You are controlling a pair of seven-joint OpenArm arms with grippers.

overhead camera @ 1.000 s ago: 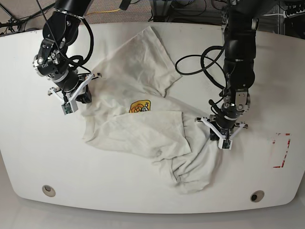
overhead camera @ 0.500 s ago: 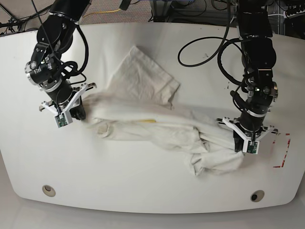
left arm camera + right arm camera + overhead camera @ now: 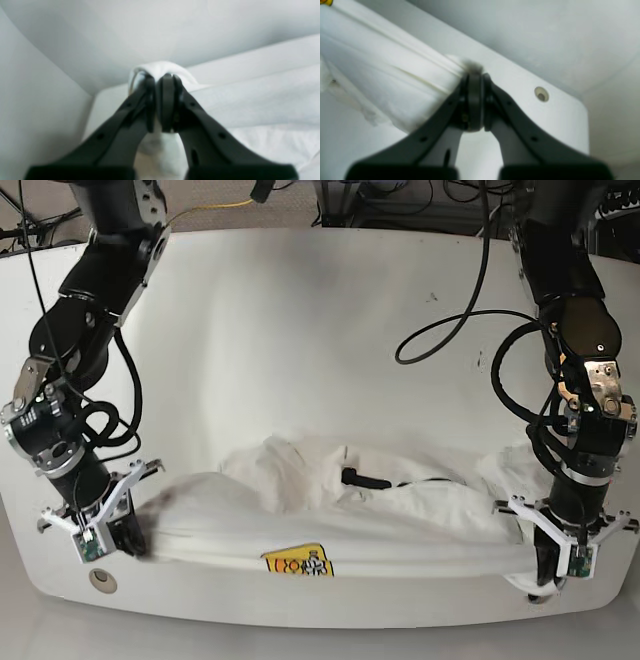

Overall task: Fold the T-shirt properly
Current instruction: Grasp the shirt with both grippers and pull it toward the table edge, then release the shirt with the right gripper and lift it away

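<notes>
The off-white T-shirt (image 3: pixel 330 515) hangs stretched between both grippers near the table's front edge, sagging in the middle. Its yellow-orange badge (image 3: pixel 298 564) faces front at the lower edge. My left gripper (image 3: pixel 553 568), at the base view's right, is shut on one end of the shirt; its wrist view shows the fingertips (image 3: pixel 167 85) pinching a fold of cloth (image 3: pixel 250 100). My right gripper (image 3: pixel 122 532), at the base view's left, is shut on the other end; in its wrist view the fingertips (image 3: pixel 474 82) clamp bunched cloth (image 3: pixel 382 72).
The white table (image 3: pixel 320 330) has a rounded front edge with a round hole (image 3: pixel 101 580) at the front left, also in the right wrist view (image 3: pixel 541 94). Cables lie behind the table's far edge.
Both grippers moved toward the table's front edge and further apart, dragging the shirt with them. The shirt went from crumpled mid-table to stretched out, and the badge now shows at the front.
</notes>
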